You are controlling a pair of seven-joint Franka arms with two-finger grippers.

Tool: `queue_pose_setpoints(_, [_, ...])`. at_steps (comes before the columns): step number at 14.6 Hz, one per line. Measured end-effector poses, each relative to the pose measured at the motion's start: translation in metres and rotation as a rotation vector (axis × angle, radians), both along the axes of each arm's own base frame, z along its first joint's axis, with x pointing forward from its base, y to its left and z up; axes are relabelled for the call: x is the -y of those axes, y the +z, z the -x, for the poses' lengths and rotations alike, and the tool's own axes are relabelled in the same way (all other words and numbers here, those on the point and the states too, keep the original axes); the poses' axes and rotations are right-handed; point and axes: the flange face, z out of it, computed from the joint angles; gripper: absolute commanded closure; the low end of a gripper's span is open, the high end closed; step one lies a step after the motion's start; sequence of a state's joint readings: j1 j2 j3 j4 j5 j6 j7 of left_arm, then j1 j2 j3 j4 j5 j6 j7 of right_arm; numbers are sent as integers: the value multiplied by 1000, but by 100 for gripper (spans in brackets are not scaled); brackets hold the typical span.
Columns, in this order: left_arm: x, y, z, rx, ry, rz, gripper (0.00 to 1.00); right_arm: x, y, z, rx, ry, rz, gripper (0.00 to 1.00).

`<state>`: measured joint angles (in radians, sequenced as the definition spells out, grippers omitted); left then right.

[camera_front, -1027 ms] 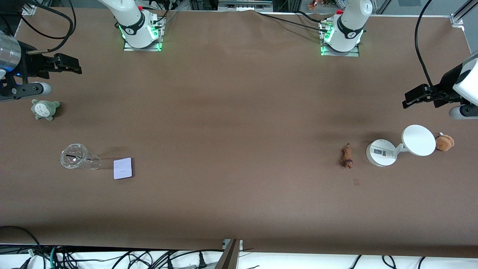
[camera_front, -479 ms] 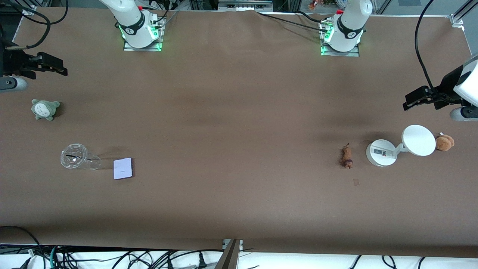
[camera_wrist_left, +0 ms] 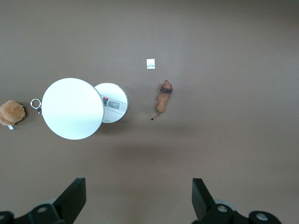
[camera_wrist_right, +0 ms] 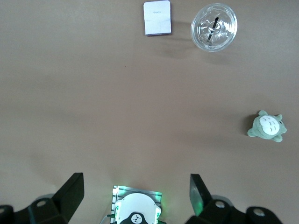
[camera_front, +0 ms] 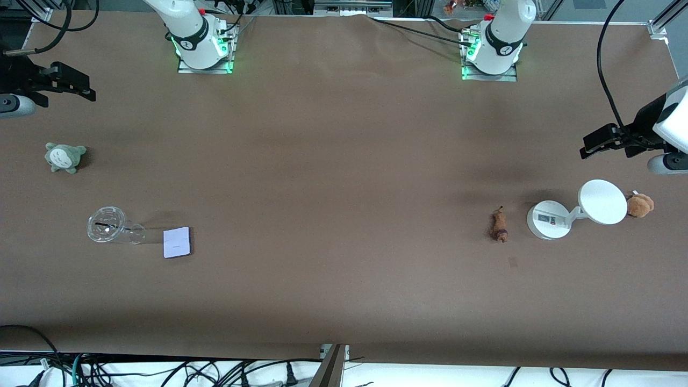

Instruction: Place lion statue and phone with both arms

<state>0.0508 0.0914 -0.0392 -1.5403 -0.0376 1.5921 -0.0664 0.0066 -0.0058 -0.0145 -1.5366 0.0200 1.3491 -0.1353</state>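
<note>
A wide brown counter (camera_front: pixel 344 177) seen from above. My lion statue (camera_front: pixel 500 225) lies flat toward my left arm's end, a slim brown figurine with its long axis running twelve to six in the front view: thin dark tail at twelve o'clock, darker mane end at six. A white round-based stand (camera_front: pixel 548 219) with a disc sits just beside it at three o'clock, and a fluffy brown plush (camera_front: pixel 639 205) touches the disc's edge. My left fingers (camera_front: pixel 597 141) hang in the air at about two o'clock from the lion, well apart from it, spread wide and holding nothing; the left wrist view shows the lion (camera_wrist_left: pixel 163 97) lying between the two fingers (camera_wrist_left: pixel 72 198) but far ahead of them.

My phone (camera_front: pixel 177 242) lies flat toward my right arm's end, a pale lavender-white slab with rounded corners, long axis near twelve to six. A clear lidded cup (camera_front: pixel 110 226) lies just beside it at nine o'clock. A grey-green plush (camera_front: pixel 63 157) sits at ten o'clock. My right fingers (camera_front: pixel 75 86) hover at eleven o'clock, well apart, spread and empty.
</note>
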Motion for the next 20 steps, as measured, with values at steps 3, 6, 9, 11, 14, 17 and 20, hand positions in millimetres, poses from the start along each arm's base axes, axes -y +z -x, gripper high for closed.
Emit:
queue_pose_setpoints(3, [0, 0, 0, 1, 0, 0, 0, -1, -1, -1, -2, 2, 0, 0])
queue_pose_setpoints(6, [0, 0, 0, 1, 0, 0, 0, -3, -1, -1, 0, 6, 0, 0])
queue_pose_setpoints(9, [-2, 0, 0, 1, -9, -34, 0, -3, 1, -5, 8, 6, 0, 0])
queue_pose_setpoints(11, [-2, 0, 0, 1, -29, -50, 0, -4, -1, -7, 9, 6, 0, 0])
queue_pose_setpoints(14, [-2, 0, 0, 2, -58, -50, 0, -4, -2, -8, 11, 6, 0, 0])
queue_pose_setpoints(17, [0, 1, 0, 2, -65, -49, 0, -4, -1, -8, 12, 5, 0, 0])
queue_pose_setpoints(20, [3, 1, 0, 2, -71, -49, 0, -4, -1, -8, 12, 5, 0, 0])
